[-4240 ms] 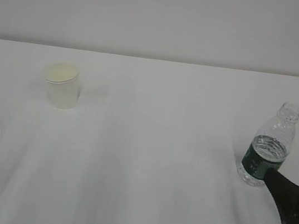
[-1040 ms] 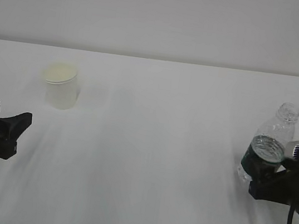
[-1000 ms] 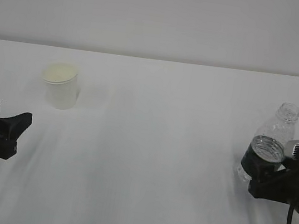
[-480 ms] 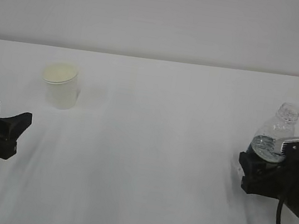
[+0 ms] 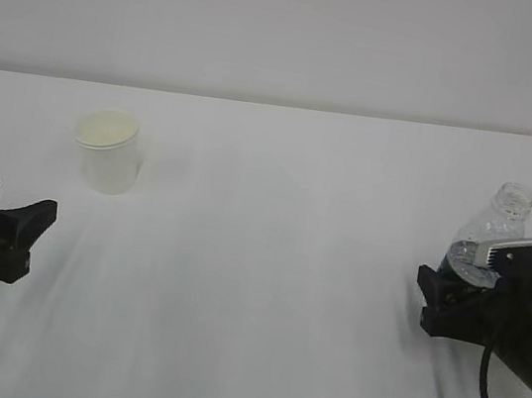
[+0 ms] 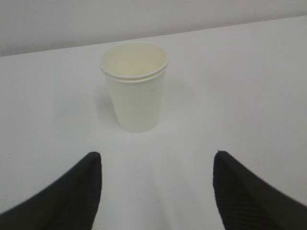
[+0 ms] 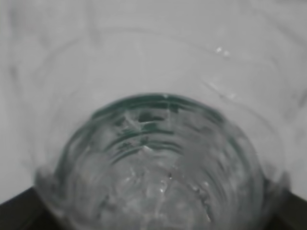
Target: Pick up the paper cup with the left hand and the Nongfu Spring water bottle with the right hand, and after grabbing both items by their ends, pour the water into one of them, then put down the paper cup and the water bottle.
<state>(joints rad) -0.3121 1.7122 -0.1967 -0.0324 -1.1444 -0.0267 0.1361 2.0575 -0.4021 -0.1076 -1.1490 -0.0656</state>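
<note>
Currently sitting upright on the white table (image 5: 267, 259): paper cup (image 5: 109, 151), upper left of the exterior frame, untouched and well apart from everything else. Left hand (image 5: 1, 232) parked at the lower left edge of that frame, fingers spread wide, nothing between them, cup further up the frame and clear of it. Same story from the left wrist view: cup (image 6: 135, 85) centred in the upper half, rim facing up, two dark fingertips (image 6: 72, 194) at the bottom corners, wide apart, short of the cup. Over on the right edge of the exterior frame, Nongfu Spring water bottle (image 5: 495, 228) standing with neck and open mouth poking up above the grey box on the right hand (image 5: 451, 302); lower body of the bottle hidden behind the gripper. Jaws standing wide on either side of the bottle; can't tell whether they actually press on it. Right wrist view filled almost entirely by the bottle (image 7: 158, 158), very close, green band and ribbed clear plastic visible, dark jaw tips just showing at both bottom corners, flanking it. Water level not readable through the blur.
</note>
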